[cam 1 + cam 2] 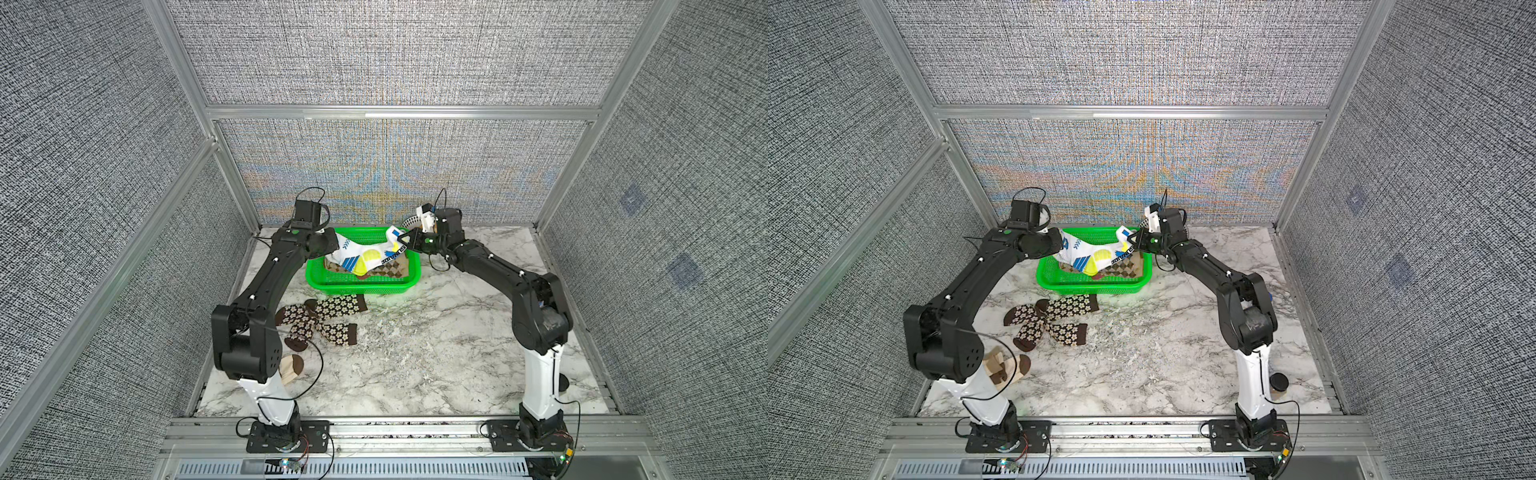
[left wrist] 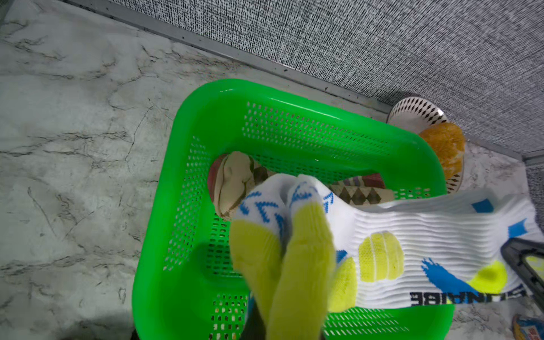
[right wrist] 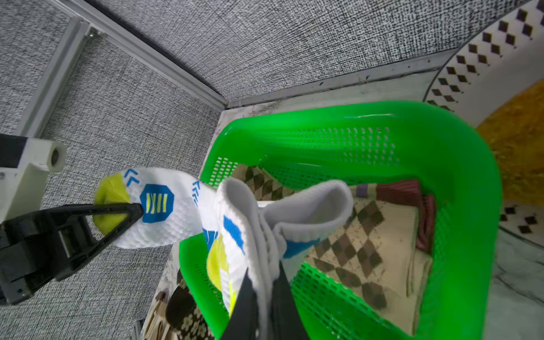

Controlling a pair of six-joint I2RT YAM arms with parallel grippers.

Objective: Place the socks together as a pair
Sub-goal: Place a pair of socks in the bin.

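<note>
Two white socks (image 1: 365, 257) (image 1: 1096, 257) with yellow-blue patches hang stretched together above the green basket (image 1: 361, 286) (image 1: 1092, 286). My left gripper (image 1: 334, 245) (image 1: 1061, 245) (image 2: 282, 318) is shut on their yellow toes (image 2: 294, 250), which hide its jaws. My right gripper (image 1: 401, 241) (image 1: 1131, 241) (image 3: 265, 312) is shut on their cuffs (image 3: 250, 223). Tan-brown diamond check socks (image 3: 368, 250) (image 2: 359, 194) lie in the basket. Brown flowered socks (image 1: 328, 320) lie crossed in front of the basket. Cream brown-banded socks (image 1: 1005, 368) lie under my left arm.
A diamond-rimmed plate (image 2: 418, 113) holding an orange lump (image 2: 444, 147) stands behind the basket's right corner, under my right wrist. Pale shreds (image 1: 395, 332) litter the marble table. A small black object (image 1: 1279, 380) sits near the right arm's base. Grey walls close three sides.
</note>
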